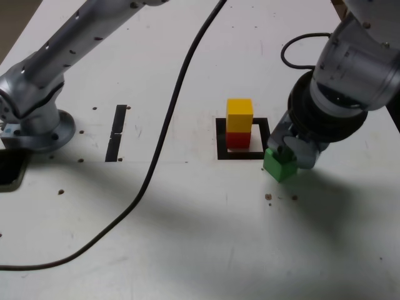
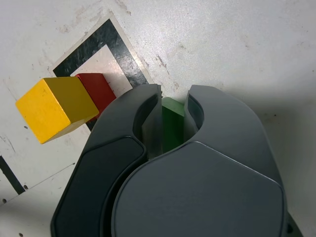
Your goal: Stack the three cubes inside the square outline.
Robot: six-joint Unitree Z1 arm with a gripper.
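The yellow cube stands on the red cube inside the square outline of black tape. The green cube rests on the table just outside the outline's corner, toward the exterior view's right. My gripper is down over it, nearly shut just above the green cube. In the wrist view the green cube shows between the two dark fingers, with the yellow cube and red cube inside the tape outline.
A black cable curves across the table in the exterior view's left half. Two short black strips lie near the arm's base. Small dark specks dot the white tabletop.
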